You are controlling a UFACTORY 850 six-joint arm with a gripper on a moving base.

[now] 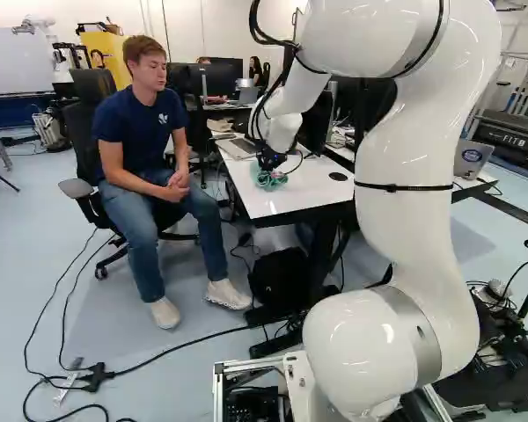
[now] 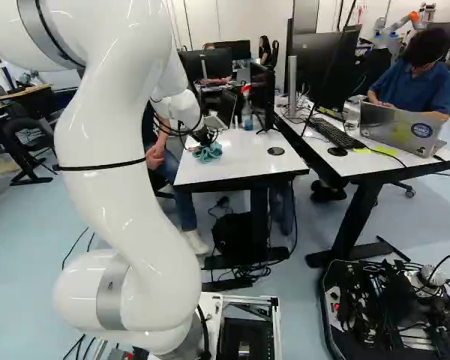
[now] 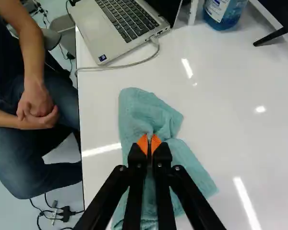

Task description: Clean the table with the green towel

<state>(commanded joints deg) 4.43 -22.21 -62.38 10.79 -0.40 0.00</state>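
- Your end effector (image 3: 149, 143) is clenched on the towel (image 3: 137, 108), its orange pads (image 3: 142, 143) close together with a raised fold between them.
- That hold sits near the middle of the cloth, which looks like a fair place for you to have it: the bunched part gives the pads something thick to bite on.
- The towel lies rumpled on the glossy white surface (image 3: 221, 96), near the edge by the seated person (image 3: 36, 108); one part spreads ahead of the pads, the rest beside and under the end effector.
- Expect it to handle light, soft and limp. You can't crush it, but it won't push like a stiff pad: the loose ends will likely trail, fold under or bunch as you wipe.
- Light downward pressure should help you wipe with more of the cloth; lift too much and only a corner may drag. If the fold starts to slip, take a deeper bite at the same thick part.
- Farther out, a pale cable (image 3: 129, 64) runs from the laptop (image 3: 122, 24), and could snag the cloth if you sweep that way. The bottle (image 3: 224, 12) stands beyond, and a black disc (image 2: 276, 151) lies across the surface.
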